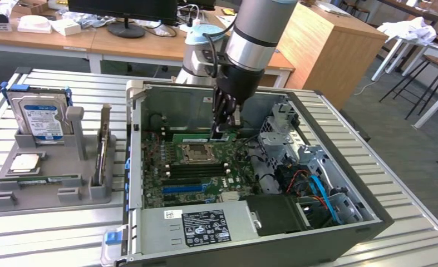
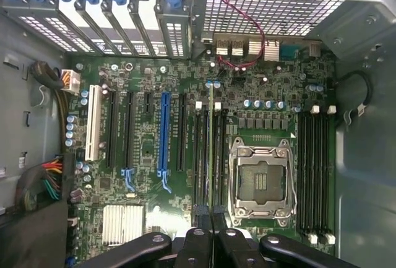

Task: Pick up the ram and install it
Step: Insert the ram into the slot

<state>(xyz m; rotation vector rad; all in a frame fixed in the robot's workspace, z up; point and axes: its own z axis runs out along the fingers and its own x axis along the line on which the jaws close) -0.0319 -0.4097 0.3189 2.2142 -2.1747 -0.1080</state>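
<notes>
My gripper (image 1: 220,132) reaches down into the open computer case (image 1: 367,222) and is shut on the ram (image 1: 196,137), a narrow green stick held on edge. The ram is held in the air over the memory slots between the empty CPU socket (image 1: 191,150) and the blue slot. In the wrist view the ram (image 2: 212,156) shows edge-on as a thin line running out from between the black fingers (image 2: 195,243), in line with the slots (image 2: 201,156) beside the CPU socket (image 2: 262,178). It is not pressed into a slot.
A grey parts tray (image 1: 55,192) on the exterior view's left holds a blue-and-white hard drive (image 1: 42,119), a square silver CPU chip (image 1: 24,162) and an upright card (image 1: 102,147). Drive cages and blue cables (image 1: 319,183) crowd the case's right side. More memory slots (image 2: 315,169) flank the socket's other side.
</notes>
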